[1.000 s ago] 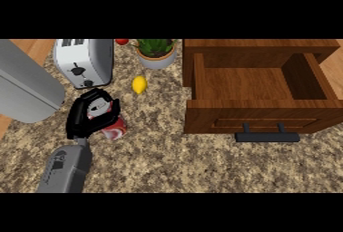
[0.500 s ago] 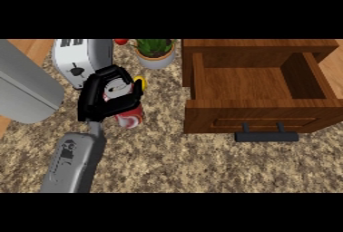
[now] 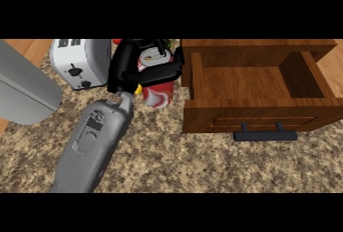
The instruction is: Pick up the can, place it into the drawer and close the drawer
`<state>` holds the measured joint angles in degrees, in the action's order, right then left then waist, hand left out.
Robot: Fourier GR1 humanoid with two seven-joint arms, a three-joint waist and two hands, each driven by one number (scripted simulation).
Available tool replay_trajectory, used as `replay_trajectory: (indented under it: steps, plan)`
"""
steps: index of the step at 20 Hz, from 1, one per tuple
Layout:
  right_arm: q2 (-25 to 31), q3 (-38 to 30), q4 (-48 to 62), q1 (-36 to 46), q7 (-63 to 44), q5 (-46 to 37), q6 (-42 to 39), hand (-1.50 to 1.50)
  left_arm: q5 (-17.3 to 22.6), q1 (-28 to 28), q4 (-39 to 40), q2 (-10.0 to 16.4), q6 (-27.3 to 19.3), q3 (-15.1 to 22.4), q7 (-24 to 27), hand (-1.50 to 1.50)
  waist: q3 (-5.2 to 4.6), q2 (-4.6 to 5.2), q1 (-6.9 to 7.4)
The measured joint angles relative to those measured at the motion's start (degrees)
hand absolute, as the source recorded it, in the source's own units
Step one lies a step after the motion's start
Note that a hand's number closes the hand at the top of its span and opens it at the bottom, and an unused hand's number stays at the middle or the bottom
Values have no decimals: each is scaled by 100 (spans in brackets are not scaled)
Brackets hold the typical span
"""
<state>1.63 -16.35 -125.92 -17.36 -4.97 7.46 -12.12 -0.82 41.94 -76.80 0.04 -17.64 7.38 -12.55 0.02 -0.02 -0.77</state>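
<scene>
Granite counter top point(image 3: 201, 163), speckled brown and beige, fills the lower half of the frame and reaches up on the left side. Next in size is the brown wooden drawer point(image 3: 254, 115) at the upper right; it stands pulled out, its inside is open to view, and nothing lies in it. At the far left edge is a large smooth grey rounded shape point(image 3: 23, 86); I cannot tell what it is. One grey forearm point(image 3: 90, 145) comes in from the lower left and goes up toward the upper middle. At the upper left stands a white and silver toaster point(image 3: 80, 61), just left of the hand.

At the end of the forearm is the black left hand point(image 3: 130, 63). Its fingers and thumb are curled round the red and white can point(image 3: 159, 93), which has a small picture on its side. The can's lower end sticks out below the fingers. The can is just beside the drawer's left wall, outside it, over the counter.

On the drawer's front, toward the lower right, is a black bar handle point(image 3: 264, 135). A small yellow object point(image 3: 139, 89) shows partly between the hand and the can.
</scene>
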Motion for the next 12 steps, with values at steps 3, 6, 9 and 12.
replay_trajectory:
  steps: [3, 6, 9, 12]
  plan:
    - [34, -71, 35, 17, -27, 70, -44, -150, 82, 573, 362, -2, -395, 250, -89, 150, 0, 5, -26]
    - [45, -114, 89, 38, -11, 98, -79, -150, 183, 1172, 765, -3, -606, 300, -199, 150, 2, 9, -39]
    - [-52, -8, 96, 25, 49, -36, -68, -150, 345, 1739, 1200, -3, -866, 410, -291, 150, 0, 12, -58]
    - [-77, 49, 110, 9, 114, -123, -61, -150, 490, 2298, 1710, -3, -947, 310, -306, 150, 2, 18, -72]
